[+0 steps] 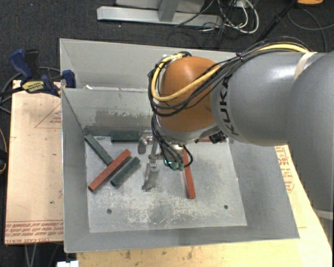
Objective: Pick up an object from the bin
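The gripper (149, 179), open or closed I cannot tell, sits low in the bin (169, 215); just beside it, toward the view's right, lies a red-brown bar (188, 184), probably stiff and light, best pinched across its narrow width midway.

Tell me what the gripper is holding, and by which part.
Nothing is visibly held. The gripper is down at the bare bin floor, between a dark green bar and a red bar, touching neither.
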You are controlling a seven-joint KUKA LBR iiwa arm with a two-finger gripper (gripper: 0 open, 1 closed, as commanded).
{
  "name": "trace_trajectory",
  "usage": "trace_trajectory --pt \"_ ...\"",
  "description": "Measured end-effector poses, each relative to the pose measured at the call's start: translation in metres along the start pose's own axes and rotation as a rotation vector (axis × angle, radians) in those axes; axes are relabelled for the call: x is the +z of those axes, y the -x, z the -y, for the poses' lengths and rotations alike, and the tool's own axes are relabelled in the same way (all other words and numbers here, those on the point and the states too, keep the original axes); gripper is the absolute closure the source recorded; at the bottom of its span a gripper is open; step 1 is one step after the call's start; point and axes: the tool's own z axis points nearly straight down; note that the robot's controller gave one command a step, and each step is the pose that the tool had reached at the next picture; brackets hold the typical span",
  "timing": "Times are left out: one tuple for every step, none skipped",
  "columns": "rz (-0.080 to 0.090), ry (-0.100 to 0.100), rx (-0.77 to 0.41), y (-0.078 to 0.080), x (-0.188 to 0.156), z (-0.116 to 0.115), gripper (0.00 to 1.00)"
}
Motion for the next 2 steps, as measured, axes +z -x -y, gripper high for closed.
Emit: trace_trajectory --pt "0.008 0.001 -0.152 0.0244 0.0966 -0.0424 0.00" --pt "0.019 -0.001 -0.151 0.0287 0.0892 -0.0400 1.00"
